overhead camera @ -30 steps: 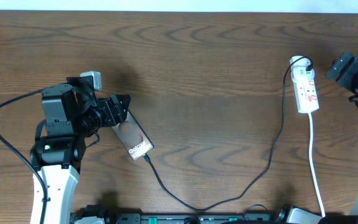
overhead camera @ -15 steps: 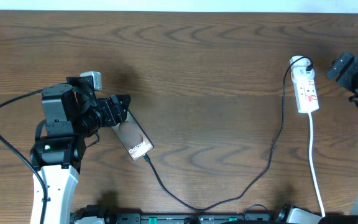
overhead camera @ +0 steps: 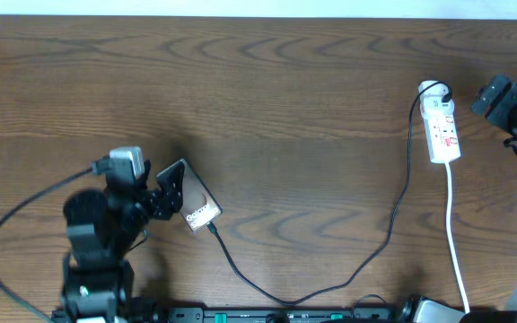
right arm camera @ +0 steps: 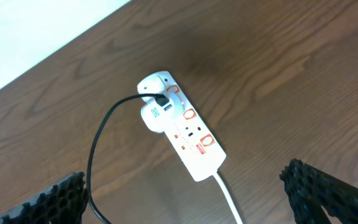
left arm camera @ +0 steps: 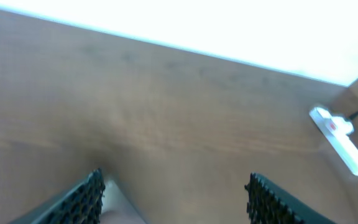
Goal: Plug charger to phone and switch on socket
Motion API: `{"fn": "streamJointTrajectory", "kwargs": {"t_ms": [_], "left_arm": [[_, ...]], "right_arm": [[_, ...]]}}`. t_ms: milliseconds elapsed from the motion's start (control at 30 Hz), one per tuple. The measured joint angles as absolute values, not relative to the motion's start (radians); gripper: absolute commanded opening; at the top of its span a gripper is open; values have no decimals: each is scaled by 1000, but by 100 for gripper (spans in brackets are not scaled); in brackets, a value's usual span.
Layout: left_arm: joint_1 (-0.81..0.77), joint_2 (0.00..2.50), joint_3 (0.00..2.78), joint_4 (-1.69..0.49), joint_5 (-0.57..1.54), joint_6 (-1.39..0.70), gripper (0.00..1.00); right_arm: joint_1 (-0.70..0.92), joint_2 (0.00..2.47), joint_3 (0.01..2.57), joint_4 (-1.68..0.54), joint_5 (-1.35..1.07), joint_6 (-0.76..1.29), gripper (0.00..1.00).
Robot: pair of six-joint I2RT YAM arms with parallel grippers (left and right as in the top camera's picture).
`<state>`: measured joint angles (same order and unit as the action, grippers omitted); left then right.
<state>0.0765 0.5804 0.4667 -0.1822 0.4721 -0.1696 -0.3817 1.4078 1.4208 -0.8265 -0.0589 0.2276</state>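
phone [overhead camera: 194, 199]: glossy dark slab, white lettering | charger [overhead camera: 330, 289]: thin black cable, tip at phone | socket [right arm camera: 185, 134]: white strip, red-orange marks | left end effector [left arm camera: 176, 183], right end effector [right arm camera: 183, 177]: released

Overhead straight down; both wrist views toward socket [overhead camera: 443, 130]

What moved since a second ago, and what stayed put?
The left gripper pulled back toward the robot. It slid off the far end of the phone and now sits at the phone's left edge, jaws open and holding nothing. The phone's far end is uncovered now. The phone, the charger reaching its near end, the socket and the open right gripper stayed put.
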Motion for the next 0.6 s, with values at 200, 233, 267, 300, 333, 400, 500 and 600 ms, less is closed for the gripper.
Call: {"fn": "streamJointTrajectory", "kwargs": {"t_ms": [200,233,267,300,333,400,500,600], "left_arm": [[76,264,219,52,510,-78,72],[76,230,188,76,518,-67,72],[75,197,152,104,521,-52,72],[75,171,122,126,524,-44,72],[75,148,94,145,525,-36,72],[75,105,42,170,523,-24,72],[76,46,6,98,507,-14,72],[78,17,7,33,479,1,72]], "right_arm": [[-382,1407,1420,-827,-56,228,99],[-382,1407,1420,-827,-56,228,99],[-382,1407,1420,-827,-56,228,99],[-382,1407,1420,-827,-56,228,99],[-382,1407,1420,-827,-56,228,99],[-382,1407,1420,-828,-56,228,99],[-382,1407,1420,-828,-56,228,99],[-382,1407,1420,-829,-55,228,99]]}}
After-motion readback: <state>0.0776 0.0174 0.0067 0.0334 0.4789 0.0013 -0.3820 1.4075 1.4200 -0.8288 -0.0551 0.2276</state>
